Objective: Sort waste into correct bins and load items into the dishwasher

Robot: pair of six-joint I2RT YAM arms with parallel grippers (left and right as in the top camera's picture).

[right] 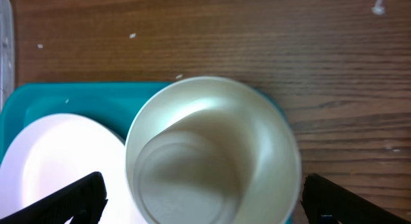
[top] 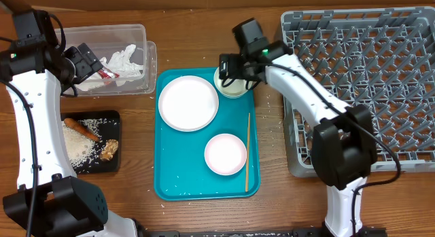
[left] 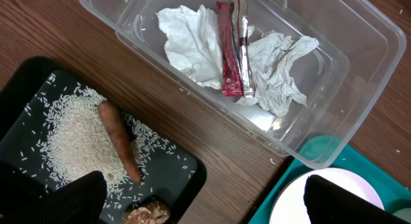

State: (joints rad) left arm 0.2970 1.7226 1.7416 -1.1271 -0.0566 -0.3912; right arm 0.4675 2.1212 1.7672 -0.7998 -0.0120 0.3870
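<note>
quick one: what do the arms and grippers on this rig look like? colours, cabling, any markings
The left arm and right arm look alike: white tubular links with bulky black joint housings. A thin black cable loops outside the links. A small green light sits near the right wrist. The gripper fingers are matte black and blunt. No markings are readable.

Crumpled napkin (left: 192, 47) and red wrapper (left: 231, 57) lie in the clear tub (left: 367, 89).

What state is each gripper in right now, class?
Left gripper: open, holding nothing.
Right gripper: open, jaws either side of the pale green cup.
</note>
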